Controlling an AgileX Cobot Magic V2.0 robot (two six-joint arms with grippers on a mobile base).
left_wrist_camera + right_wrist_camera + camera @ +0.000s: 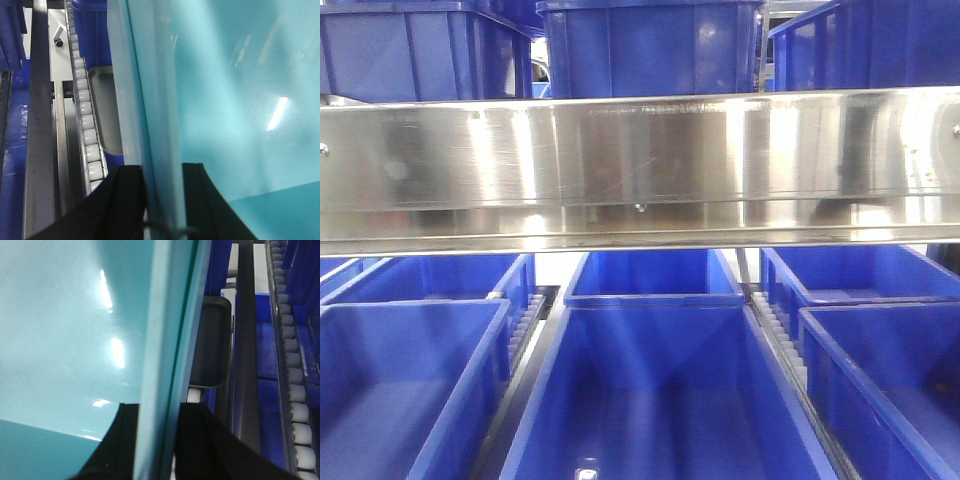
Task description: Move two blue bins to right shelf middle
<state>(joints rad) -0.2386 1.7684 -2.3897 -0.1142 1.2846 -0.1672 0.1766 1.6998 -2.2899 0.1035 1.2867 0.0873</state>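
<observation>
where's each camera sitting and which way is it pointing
Front: faces the shelf close up, a steel beam across blue bins; no robot parts show.
Left wrist: looks along the left gripper, fingers either side of a bin wall, rollers at left.
Right wrist: along the right gripper, same grip, rollers at right.
Both wrist views share a clamped bin wall and rollers.

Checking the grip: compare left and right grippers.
The left gripper has a roller track left of its bin wall; the right gripper has one right of its wall. The bin's broad face fills the right of the left view, the left of the right view. Both straddle a wall, one finger each side.
</observation>
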